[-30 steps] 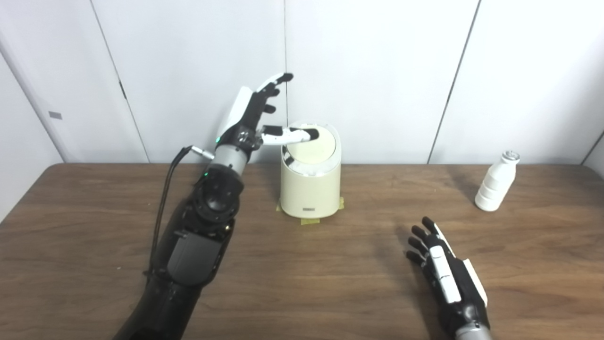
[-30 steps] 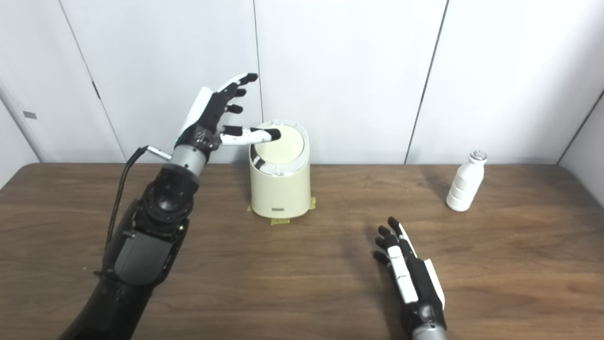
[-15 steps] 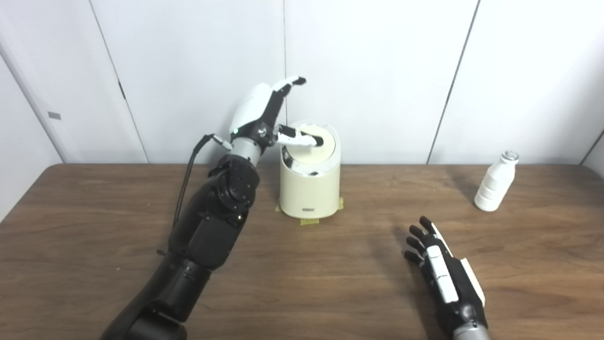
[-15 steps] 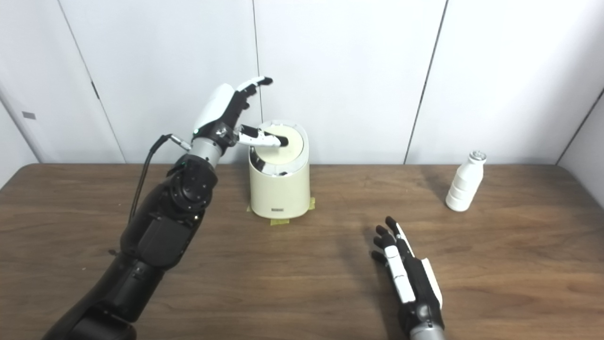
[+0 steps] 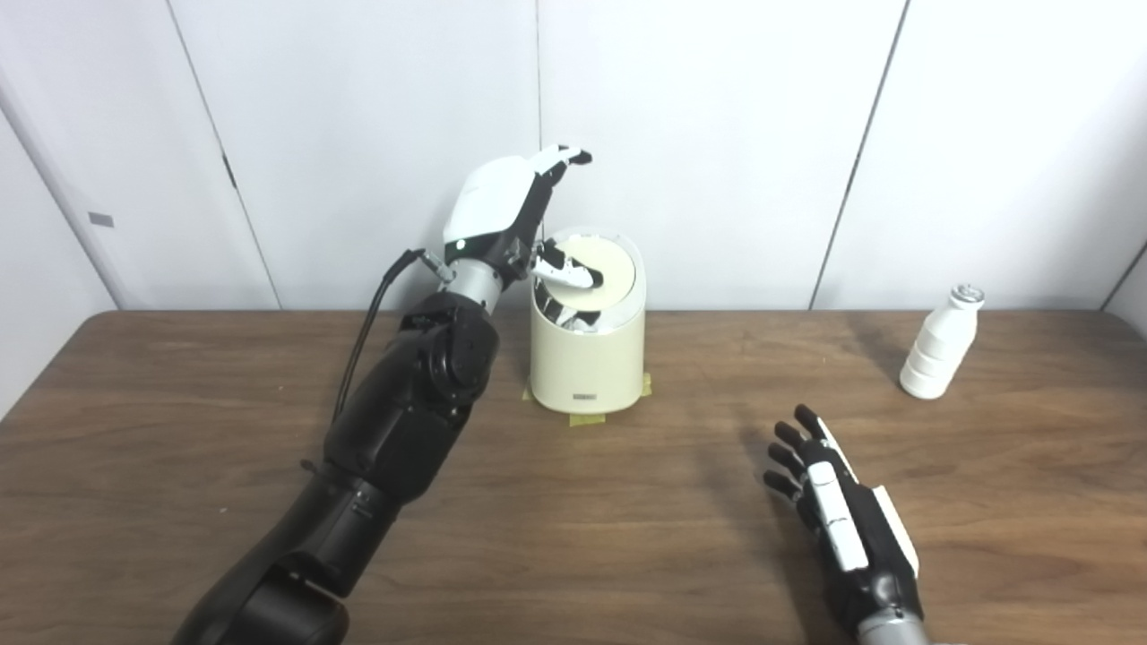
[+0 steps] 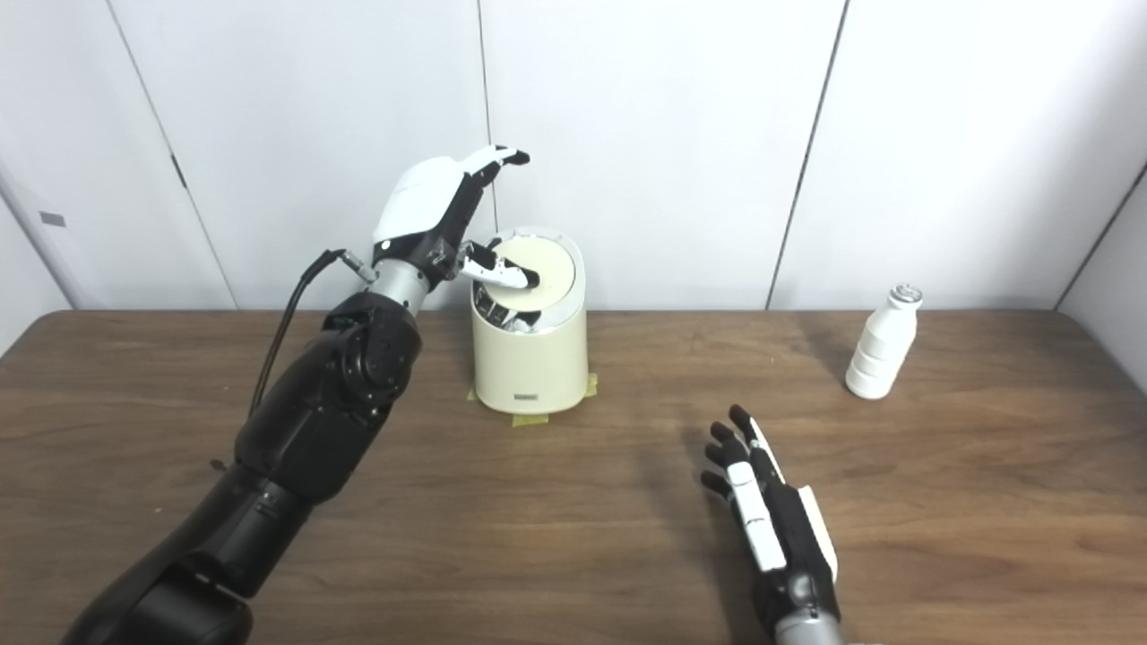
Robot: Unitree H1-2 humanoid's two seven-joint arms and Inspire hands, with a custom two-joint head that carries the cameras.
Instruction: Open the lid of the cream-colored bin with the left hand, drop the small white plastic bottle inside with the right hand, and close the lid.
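The cream-colored bin (image 5: 588, 358) stands at the back middle of the table on yellow tape. Its round swing lid (image 5: 602, 273) is closed, with dark reflections at its near left edge. My left hand (image 5: 515, 210) is raised over the bin's left side, fingers together and curled over, thumb pressing down on the lid. The small white plastic bottle (image 5: 936, 345) stands upright at the far right, with nothing touching it. My right hand (image 5: 838, 506) lies open and empty, palm facing left, low over the table at the front right.
The wooden table (image 5: 179, 430) runs wide to both sides. White wall panels (image 5: 717, 134) stand right behind the bin and the bottle. A black cable (image 5: 367, 313) hangs off the left forearm.
My left arm has swung in toward the bin and the hand has turned over the lid. The thumb has moved over the lid, which is still closed. The right hand has barely shifted.
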